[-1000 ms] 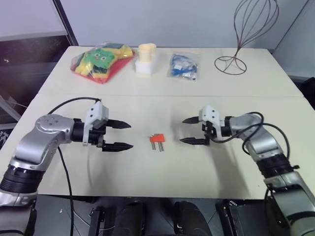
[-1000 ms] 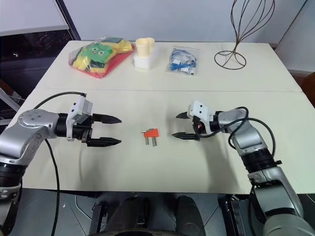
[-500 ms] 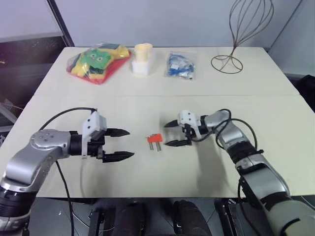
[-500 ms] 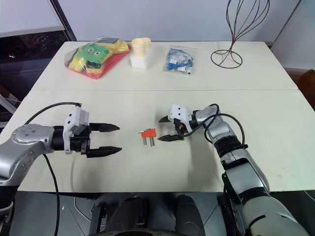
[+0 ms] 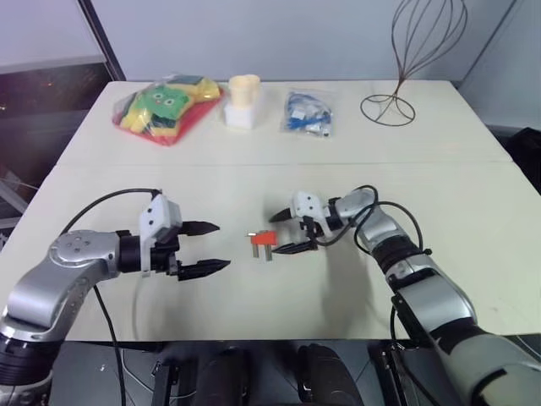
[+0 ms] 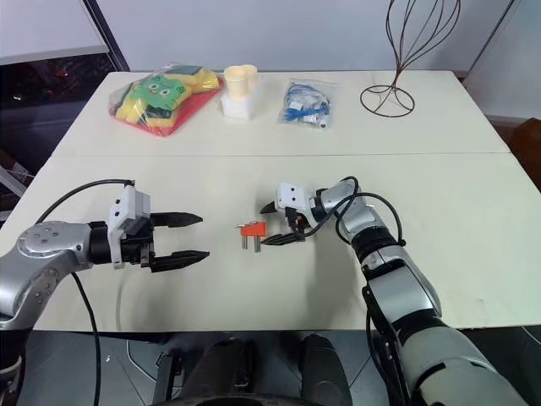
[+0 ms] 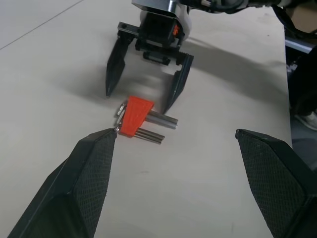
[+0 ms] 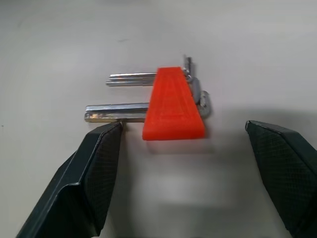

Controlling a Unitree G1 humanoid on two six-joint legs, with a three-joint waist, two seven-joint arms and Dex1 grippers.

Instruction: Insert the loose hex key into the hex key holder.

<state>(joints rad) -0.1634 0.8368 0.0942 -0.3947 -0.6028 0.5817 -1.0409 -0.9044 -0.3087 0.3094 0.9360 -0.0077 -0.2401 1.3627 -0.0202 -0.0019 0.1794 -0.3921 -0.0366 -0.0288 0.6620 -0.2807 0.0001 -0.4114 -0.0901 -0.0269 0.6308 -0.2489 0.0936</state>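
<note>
1. Because the hex key holder (image 8: pixel 173 104) lies flat on the counter (image 5: pixel 473 211) with its grey keys pointing toward the robot, it is approached from the side: the right pincer (image 5: pixel 285 230) is set low with one finger on each side of the red-orange block, jaws apart, nothing gripped (the fingertips are close beside the block, but contact cannot be judged).
2. As no work falls to it yet, the left pincer (image 5: pixel 210 247) is held above the counter, well apart from the holder, jaws spread wide and empty; it is presumably kept ready to assist.
3. Where the loose hex key lies cannot be told: a thicker silver rod (image 8: pixel 116 112) is seen at the holder's wide end, but whether it is loose or seated is not clear.
4. At the far edge, a red-yellow-green bag (image 5: pixel 165 106), a cream cup on a white block (image 5: pixel 243 100), a blue packet (image 5: pixel 306 114) and a wire stand (image 5: pixel 406 51) are kept out of the working area.
5. No brand, label or legible writing is seen on any item.
</note>
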